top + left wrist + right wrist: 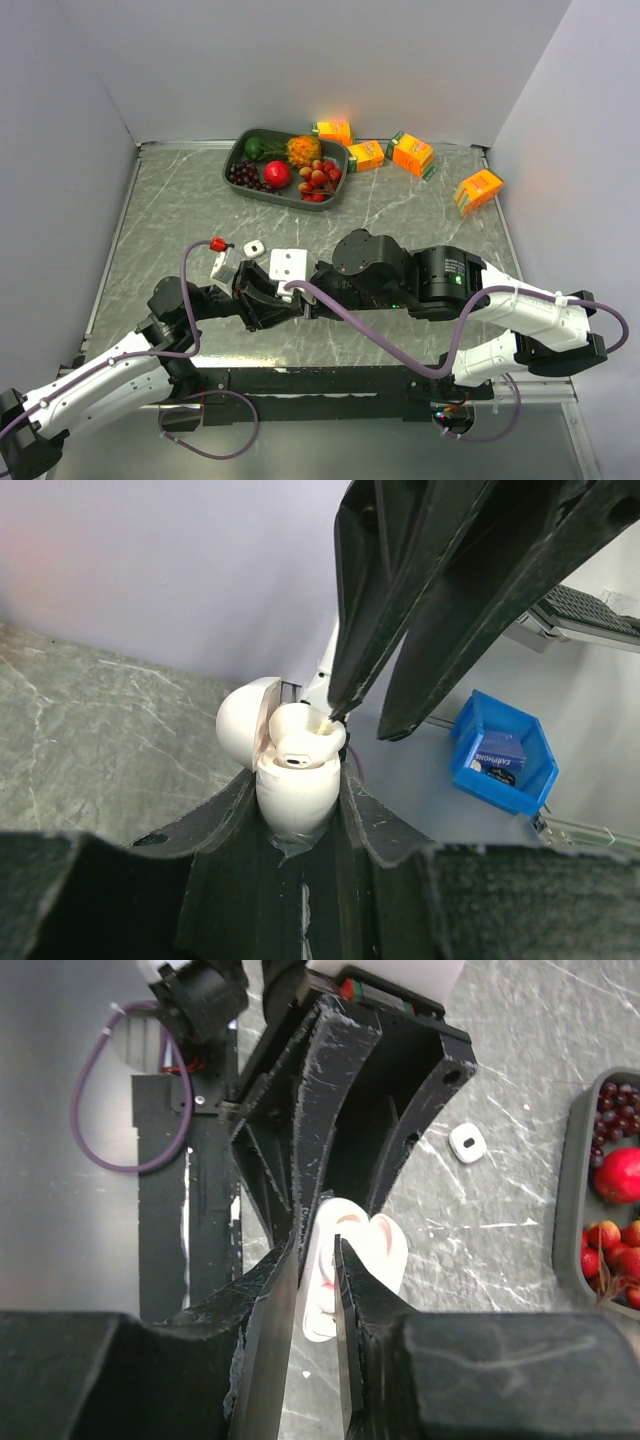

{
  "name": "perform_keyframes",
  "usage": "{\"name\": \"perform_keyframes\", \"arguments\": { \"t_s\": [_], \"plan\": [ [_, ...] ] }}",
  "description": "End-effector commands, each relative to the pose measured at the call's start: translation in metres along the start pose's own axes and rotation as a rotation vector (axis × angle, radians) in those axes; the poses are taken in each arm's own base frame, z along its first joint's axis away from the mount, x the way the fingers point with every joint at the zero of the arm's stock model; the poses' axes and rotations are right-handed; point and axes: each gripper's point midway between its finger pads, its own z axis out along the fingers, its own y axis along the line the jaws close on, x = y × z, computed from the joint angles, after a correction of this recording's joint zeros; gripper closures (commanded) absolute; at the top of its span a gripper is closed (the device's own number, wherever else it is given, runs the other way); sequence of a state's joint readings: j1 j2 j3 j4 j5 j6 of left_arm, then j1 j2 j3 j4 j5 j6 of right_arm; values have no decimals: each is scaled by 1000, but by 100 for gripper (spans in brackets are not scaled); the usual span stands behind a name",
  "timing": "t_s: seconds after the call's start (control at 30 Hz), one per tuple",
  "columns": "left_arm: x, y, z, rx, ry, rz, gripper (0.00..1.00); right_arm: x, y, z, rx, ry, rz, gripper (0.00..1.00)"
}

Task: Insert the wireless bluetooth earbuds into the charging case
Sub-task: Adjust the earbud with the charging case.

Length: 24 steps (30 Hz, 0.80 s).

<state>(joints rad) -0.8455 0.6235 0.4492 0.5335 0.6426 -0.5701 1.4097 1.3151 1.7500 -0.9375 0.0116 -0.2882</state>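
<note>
- One white earbud sits in the mouth of the charging case, its dark opening facing my left wrist camera; it is not sunk flush.
- The case lid is hinged back, to the left of the earbud in that view.
- The left tool is clamped on the case body, one finger on each flank, holding it upright off the desk.
- The right tool comes in from straight opposite, tip to tip with the left tool. One fingertip touches the earbud's upper edge.
- Its jaws stand narrowly apart with white plastic in the gap; I cannot tell whether they pinch the earbud or only touch it.
- Just beyond both tools, a small white rounded piece lies on the desk.
- Well beyond the tools, at the far edge, are a dark tray of fruit and four orange cartons.
</note>
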Motion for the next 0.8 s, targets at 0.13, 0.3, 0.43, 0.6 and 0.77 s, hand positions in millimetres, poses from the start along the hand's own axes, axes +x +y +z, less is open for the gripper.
{"name": "perform_keyframes", "arguments": {
  "t_s": [0.13, 0.3, 0.43, 0.6, 0.77],
  "plan": [
    [-27, -17, 3, 54, -50, 37, 99, 3, -4, 3, 30, 15, -27, 73],
    [-28, -17, 4, 55, -51, 41, 99, 6, -3, 4, 27, 24, -25, 73],
    [-28, -18, 4, 61, -54, 38, 99, 7, -3, 5, 26, 28, -24, 75],
    [-29, -20, 3, 68, -57, 43, 99, 8, -3, 6, 30, 32, -23, 77],
    [-30, -21, 2, 71, -62, 46, 99, 8, -5, 7, 40, 38, -20, 80]
  ]
}}
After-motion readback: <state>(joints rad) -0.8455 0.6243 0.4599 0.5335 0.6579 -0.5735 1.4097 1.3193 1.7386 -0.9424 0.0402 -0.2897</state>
